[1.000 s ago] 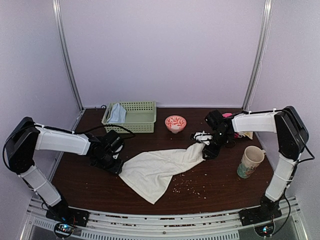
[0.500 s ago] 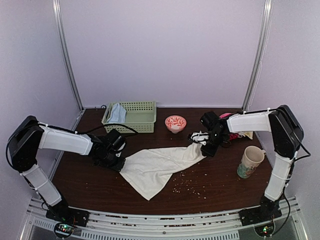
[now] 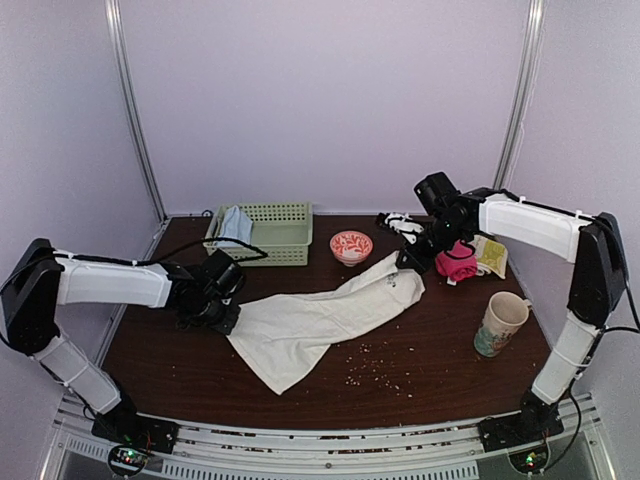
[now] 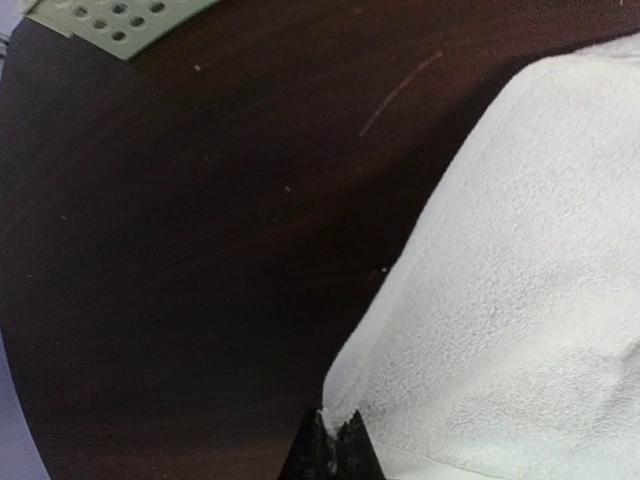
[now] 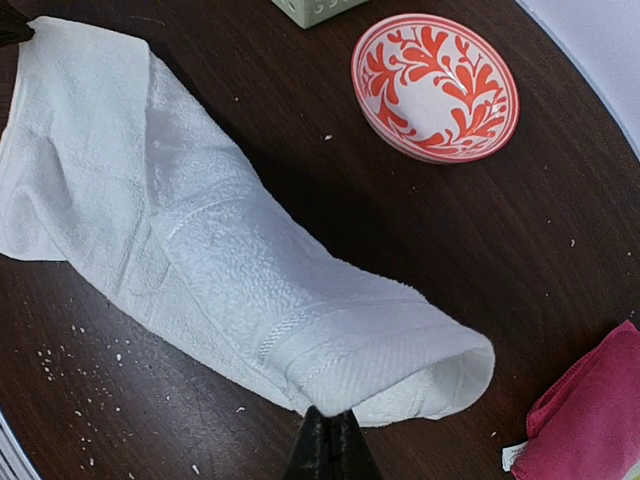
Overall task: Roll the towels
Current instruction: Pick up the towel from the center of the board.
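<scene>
The white towel (image 3: 320,318) is lying stretched across the middle of the bench (image 3: 450,378). The left hand (image 3: 228,320) is pinching its left corner, and the right hand (image 3: 407,260) is pinching its upper-right end, seemingly lifting it slightly. The blue towel (image 3: 236,226) is sitting in the basket (image 3: 278,240) at upper left.

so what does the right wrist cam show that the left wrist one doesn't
Only the right wrist view: the red-patterned bowl, a pink cloth, crumbs on the table, and the right pincer shut on the folded-over end of the off-white towel. Only the left wrist view: a faint scratch in the wood, and a close look at the left pincer shut on a towel corner. Both: the towel, the dark table and a corner of the green basket.
</scene>
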Controlling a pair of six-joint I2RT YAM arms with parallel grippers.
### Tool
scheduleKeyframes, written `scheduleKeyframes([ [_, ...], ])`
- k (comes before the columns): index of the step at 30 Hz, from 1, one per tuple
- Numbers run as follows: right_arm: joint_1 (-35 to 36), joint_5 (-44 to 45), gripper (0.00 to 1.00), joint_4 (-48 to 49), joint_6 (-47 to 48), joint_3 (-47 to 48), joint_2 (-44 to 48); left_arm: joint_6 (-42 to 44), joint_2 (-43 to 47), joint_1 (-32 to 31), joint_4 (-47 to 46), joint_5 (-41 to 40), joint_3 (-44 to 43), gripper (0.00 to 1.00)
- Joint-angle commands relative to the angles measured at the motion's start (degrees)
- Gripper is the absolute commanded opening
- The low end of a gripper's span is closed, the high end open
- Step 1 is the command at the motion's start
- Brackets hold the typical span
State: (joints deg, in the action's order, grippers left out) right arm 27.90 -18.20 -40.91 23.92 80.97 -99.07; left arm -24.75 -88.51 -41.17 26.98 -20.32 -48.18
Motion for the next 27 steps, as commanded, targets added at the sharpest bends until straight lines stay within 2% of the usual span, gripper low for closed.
scheduleKeyframes([
  [1,-2.91,-8.18,0.00,-2.96,-2.14,2.94,2.35,2.24,6.30,0.56,1.92,-7.19,-3.28,0.00],
  [6,-7.14,-16.04,0.00,-6.78,-3.26,5.50,1.44,5.08,9.65,0.58,4.69,-10.94,-5.94,0.00],
  [15,-10.41,-19.29,0.00,-6.36,-1.92,3.58,2.30,12.82,12.42,0.59,0.70,-12.85,-7.31,0.00],
  [18,-9.18,-15.97,0.21,-4.40,1.98,1.24,2.60,13.40,10.59,0.58,1.25,-12.86,-8.46,0.00],
  [19,-8.08,-13.81,0.24,-4.05,4.85,0.34,2.58,13.27,10.03,0.61,1.19,-12.46,-8.47,0.00],
  [21,-5.15,-7.77,0.26,-2.04,9.21,-1.86,2.05,12.79,9.38,0.64,0.79,-11.70,-8.23,0.00],
  [24,-0.96,0.23,0.25,2.29,12.50,-4.64,0.30,11.74,9.27,0.60,0.00,-10.42,-7.45,0.00],
  [27,2.14,3.32,0.23,4.92,12.92,-4.44,-2.73,11.08,9.68,0.64,-0.39,-9.93,-6.74,0.00],
])
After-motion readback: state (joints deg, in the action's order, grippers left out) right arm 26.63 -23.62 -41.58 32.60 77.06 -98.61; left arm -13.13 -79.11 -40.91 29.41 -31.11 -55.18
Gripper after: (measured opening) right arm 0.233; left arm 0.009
